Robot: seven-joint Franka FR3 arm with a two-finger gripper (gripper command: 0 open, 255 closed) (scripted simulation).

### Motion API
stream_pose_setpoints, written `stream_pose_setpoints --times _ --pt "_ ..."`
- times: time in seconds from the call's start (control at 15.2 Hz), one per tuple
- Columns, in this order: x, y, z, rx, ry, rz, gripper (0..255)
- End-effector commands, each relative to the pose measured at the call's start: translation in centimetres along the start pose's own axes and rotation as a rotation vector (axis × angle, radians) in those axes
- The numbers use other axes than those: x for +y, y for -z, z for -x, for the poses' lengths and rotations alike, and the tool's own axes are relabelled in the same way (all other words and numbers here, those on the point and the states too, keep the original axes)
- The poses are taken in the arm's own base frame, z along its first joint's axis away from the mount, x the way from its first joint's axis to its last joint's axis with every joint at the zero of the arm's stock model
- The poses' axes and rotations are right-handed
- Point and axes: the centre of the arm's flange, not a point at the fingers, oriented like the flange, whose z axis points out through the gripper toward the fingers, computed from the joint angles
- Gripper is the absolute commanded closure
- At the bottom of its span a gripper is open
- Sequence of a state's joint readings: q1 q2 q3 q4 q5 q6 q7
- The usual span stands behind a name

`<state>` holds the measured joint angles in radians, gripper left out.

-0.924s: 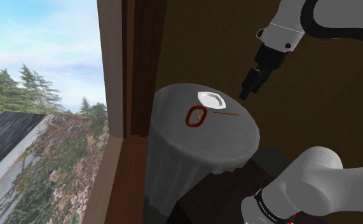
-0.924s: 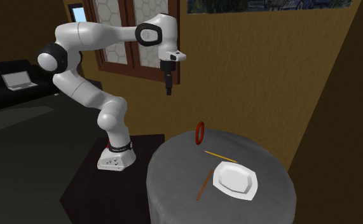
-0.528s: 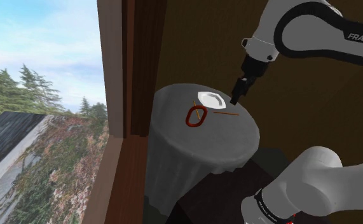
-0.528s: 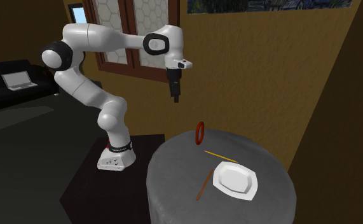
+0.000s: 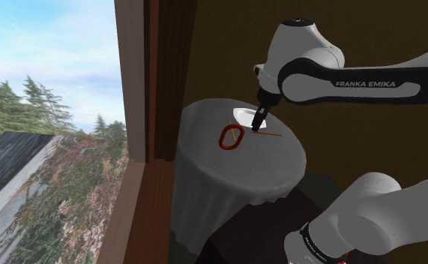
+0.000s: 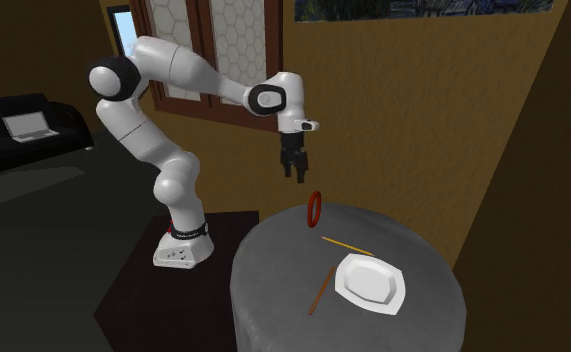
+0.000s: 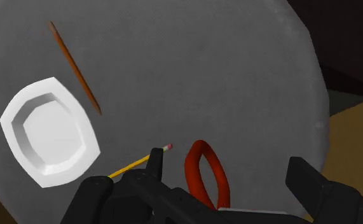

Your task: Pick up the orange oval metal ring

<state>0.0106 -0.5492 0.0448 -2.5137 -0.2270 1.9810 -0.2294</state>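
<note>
- the orange-red oval ring (image 6: 314,209) stands on its edge on the grey round table (image 6: 273,300), close to the rim on the arm's side. nothing is holding it.
- in the wrist view i see the ring (image 7: 205,172) lying in line with the gap between my two black fingers, with its narrow side toward the camera.
- the gripper (image 6: 295,172) hangs in the air above the ring and a little toward the second exterior view's left. its fingers are spread apart and not touching anything.
- i'd say the task is at the approach stage. the claw is opened and roughly lined up, but the grasp has not begun.
- by my reading i have yet to come down until the ring's band sits between the fingers, close on it, and lift it off the table.
- a yellow pencil (image 7: 138,163) lies just beside the ring, with its eraser end near one finger. i judge it could get nudged on the way down.
- a white plate (image 6: 371,282) and a brown stick (image 6: 320,290) lie further out on the table, well clear of the ring.
</note>
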Motion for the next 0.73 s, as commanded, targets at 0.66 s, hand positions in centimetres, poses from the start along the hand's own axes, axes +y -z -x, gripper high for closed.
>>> stream_pose_setpoints --times 0.66 --pt "-0.6 -8.9 -5.1 0.008 0.161 0.133 0"
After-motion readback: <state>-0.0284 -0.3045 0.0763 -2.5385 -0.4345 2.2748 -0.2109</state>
